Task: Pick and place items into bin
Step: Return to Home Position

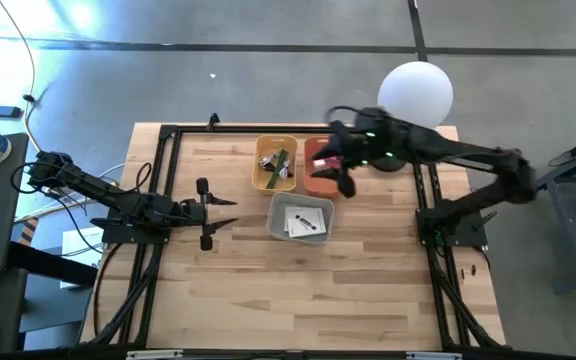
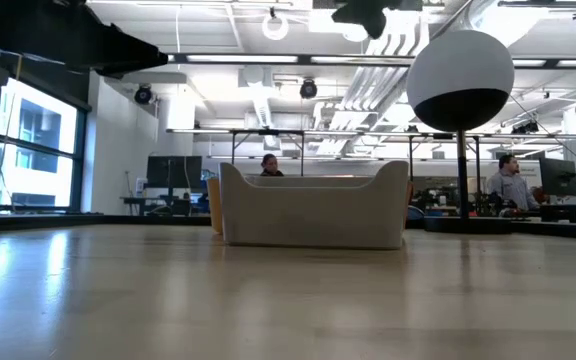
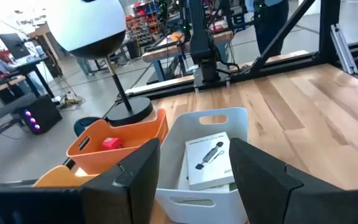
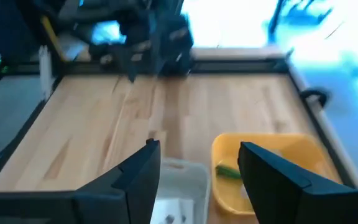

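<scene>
While the right arm reaches in over the far side of the table (image 1: 368, 300), its tool (image 1: 340, 172) hangs above the orange bin (image 1: 318, 182), at about 1 o'clock from the gray bin (image 1: 301, 236). Its wrist view shows the two dark fingers (image 4: 138, 177) spread wide with nothing between them, so the tool is released and empty.

The left arm is raised along the table's left side. Its tool (image 1: 223, 212) sits at 9 o'clock from the gray bin, well apart from it and pointing toward it, fingers parted and bare.

The gray bin stands near the table's middle. Inside it lie white flat packets (image 3: 209, 163) with dark marks, apparently two stacked, though the lower one is mostly covered.

The yellow bin (image 1: 260, 160) stands at 11 o'clock from the gray bin, just beside the orange one. It holds a green-handled piece (image 1: 277, 160) lying aslant, with small dark and silver bits (image 1: 286, 173) beside it. A red cube (image 3: 110, 143) rests in the orange bin.

A lamp with a white globe (image 1: 416, 92) stands at the table's far right corner, at 2 o'clock from the gray bin. In the low view, two people sit at desks in the room behind.
</scene>
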